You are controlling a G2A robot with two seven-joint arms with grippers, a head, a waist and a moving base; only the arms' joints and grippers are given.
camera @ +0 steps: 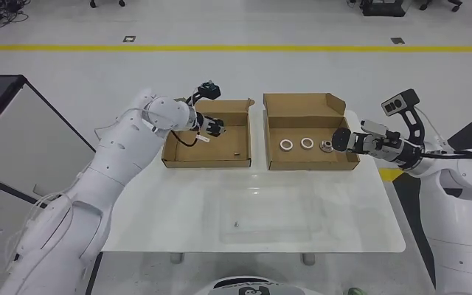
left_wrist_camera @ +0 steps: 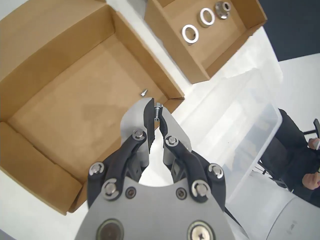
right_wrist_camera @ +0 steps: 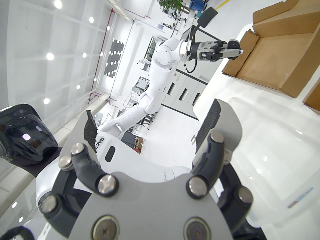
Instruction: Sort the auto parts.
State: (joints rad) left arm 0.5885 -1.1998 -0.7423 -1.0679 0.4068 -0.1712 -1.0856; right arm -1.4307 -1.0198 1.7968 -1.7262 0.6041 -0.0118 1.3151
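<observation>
1. Presently the left gripper (left_wrist_camera: 155, 112) is closed on a small screw (left_wrist_camera: 157, 108). The screw is pinched along its shank between the fingertips and held above the left box (left_wrist_camera: 75, 96), near the middle, somewhat toward the right box (left_wrist_camera: 252, 23).
2. Handling: the screw is judged light, stiff and smooth metal. Its thread gives the pads a little bite, but so small a part could twist or slip out. The present hold on the shank looks sound. If let go from high up, it would likely bounce or roll on the cardboard.
3. A second screw (left_wrist_camera: 143, 92) lies on the left box floor, just beside the near wall.
4. The right box holds two rings (left_wrist_camera: 190, 34) and a flanged nut (left_wrist_camera: 222, 9) in a row. These are judged heavier and hard, and best taken across the outer rim.
5. The right gripper (right_wrist_camera: 150, 126) has its fingers spread wide with nothing between them. It sits by the outer end of the right box.
6. Surface: the white table (camera: 162, 206) is smooth, and both boxes are low-walled cardboard. A clear bin (camera: 295, 228) stands nearer the robot; a dark speck in it may be another part, but it is too small to confirm.
7. Room: an open white shop floor with a yellow line (camera: 236, 48) well beyond the table.
</observation>
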